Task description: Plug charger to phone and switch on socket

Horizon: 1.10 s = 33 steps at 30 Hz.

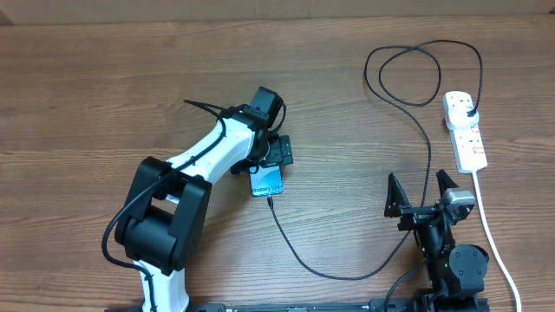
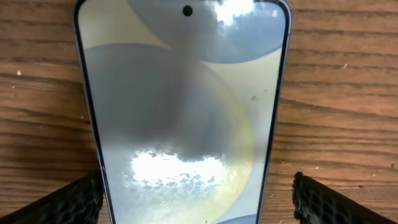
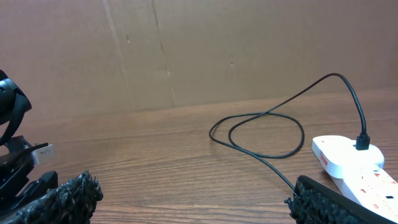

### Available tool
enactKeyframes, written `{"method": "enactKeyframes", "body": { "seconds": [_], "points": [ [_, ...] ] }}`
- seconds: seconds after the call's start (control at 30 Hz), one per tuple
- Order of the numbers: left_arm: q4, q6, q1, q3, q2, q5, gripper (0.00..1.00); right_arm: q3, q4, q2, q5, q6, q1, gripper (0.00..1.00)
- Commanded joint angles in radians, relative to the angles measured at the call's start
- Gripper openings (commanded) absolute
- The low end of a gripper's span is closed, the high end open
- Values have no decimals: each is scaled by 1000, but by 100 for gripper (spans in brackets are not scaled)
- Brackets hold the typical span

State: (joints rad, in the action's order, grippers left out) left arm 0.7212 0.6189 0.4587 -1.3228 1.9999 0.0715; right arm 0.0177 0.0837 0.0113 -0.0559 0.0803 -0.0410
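— What can be read?
— "Galaxy S24" is read on the phone point(image 1: 268, 183), mid-table and half covered overhead. The left gripper point(image 2: 199, 205) is spread wide astride it, and nothing is gripped.
— And rightward?
— The charger point(image 1: 430, 165) is led past the right gripper point(image 1: 421, 198), which is held wide and empty, and is plugged into the socket point(image 1: 466, 134). Its seating at the phone cannot be told.
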Motion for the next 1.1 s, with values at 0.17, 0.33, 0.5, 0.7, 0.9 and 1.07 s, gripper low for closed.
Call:
{"method": "enactKeyframes", "body": {
  "seconds": [0.17, 0.33, 0.5, 0.7, 0.9, 1.07],
  "points": [
    [11, -5, 7, 39, 41, 11, 100, -10, -3, -8, -6, -3, -5, 100],
    [26, -5, 7, 39, 41, 29, 100, -10, -3, -8, -6, -3, -5, 100],
    [14, -5, 6, 39, 41, 18, 100, -10, -3, -8, -6, -3, -5, 100],
    [-5, -6, 6, 39, 41, 19, 100, -10, -3, -8, -6, -3, -5, 100],
    [-31, -6, 5, 39, 41, -14, 100, -10, -3, -8, -6, -3, -5, 100],
    [-38, 5, 4, 39, 41, -24, 100, -10, -3, -8, -6, -3, -5, 100]
  ]
}}
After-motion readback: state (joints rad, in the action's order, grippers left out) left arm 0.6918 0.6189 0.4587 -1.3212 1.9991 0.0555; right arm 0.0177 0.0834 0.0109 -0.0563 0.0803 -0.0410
